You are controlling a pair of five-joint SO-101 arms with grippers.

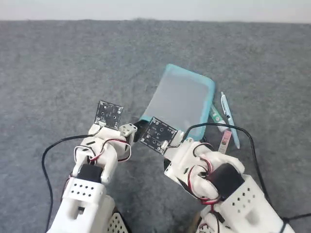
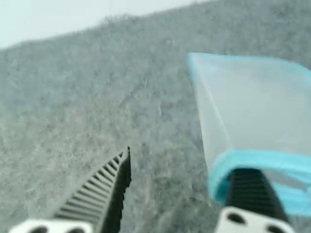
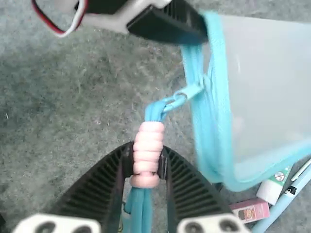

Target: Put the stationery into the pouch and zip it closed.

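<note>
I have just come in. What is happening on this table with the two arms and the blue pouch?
The right gripper is shut on the pink zipper pull of the pouch. The left gripper is open, with one finger against the pouch's blue edge. The pen and a pink item lie on the grey table beside the pouch, not inside it.

The pouch point(image 1: 182, 99) is frosted, milky clear with a sky-blue border, mid-frame in the high view. Its zip pull point(image 3: 147, 154) is a pale pink ribbed bead on blue cord. My right gripper point(image 3: 145, 153) is black and ridged on white. The table point(image 1: 58, 63) is mottled grey; at right, a light blue pen point(image 1: 229, 116)
</note>
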